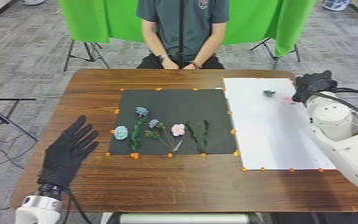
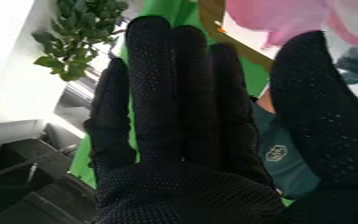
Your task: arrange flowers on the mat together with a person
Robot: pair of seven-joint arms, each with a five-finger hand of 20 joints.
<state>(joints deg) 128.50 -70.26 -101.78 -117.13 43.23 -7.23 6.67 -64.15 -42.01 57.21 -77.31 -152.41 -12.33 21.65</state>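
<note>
One pink flower (image 1: 288, 100), on the white mat (image 1: 282, 145) at two o'clock of the table (image 1: 175, 192), beside the right hand (image 1: 313, 85), fingers straight, nothing held; presumably light, soft, easily crushed; best hold, a gentle pinch at its base.

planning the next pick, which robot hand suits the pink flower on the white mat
Probably the right robot hand: it's near the pink flower; the left robot hand is to the left of the dark mat.
</note>
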